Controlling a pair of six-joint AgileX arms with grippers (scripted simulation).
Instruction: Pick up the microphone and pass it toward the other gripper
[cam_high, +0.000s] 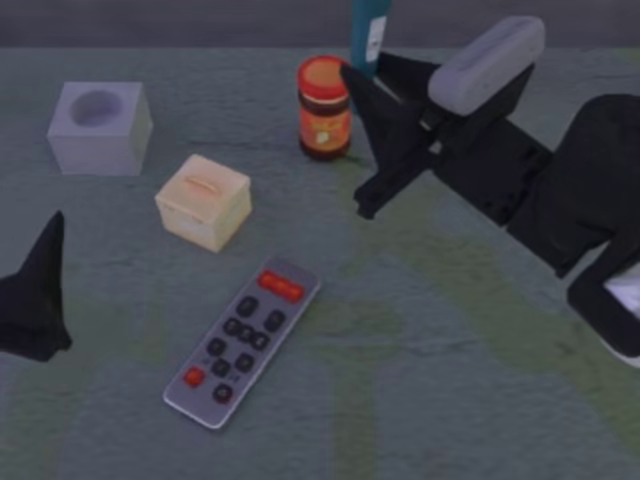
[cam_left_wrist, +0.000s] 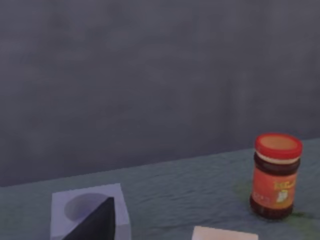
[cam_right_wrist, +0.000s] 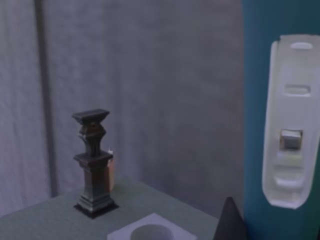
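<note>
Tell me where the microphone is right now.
In the top view the microphone is held upright in the right claw, raised above the table.

Open worktop (cam_high: 450, 400) lies along the near edge and right half; the remote (cam_high: 243, 341) blocks the centre, while the jar (cam_high: 324, 108) stands at the far edge near the centre, and the cream box (cam_high: 203, 201) and grey block (cam_high: 99, 127) crowd the far-left corner

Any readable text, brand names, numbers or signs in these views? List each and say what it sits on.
No text can be read in any view.
Jar: the orange label carries a pale mark, too blurred to read.
Remote: black and red buttons, no legible markings.
Microphone: white switch plate, no lettering visible.
Tissue box, grey block, dark trophy-like stand: no writing seen.
</note>
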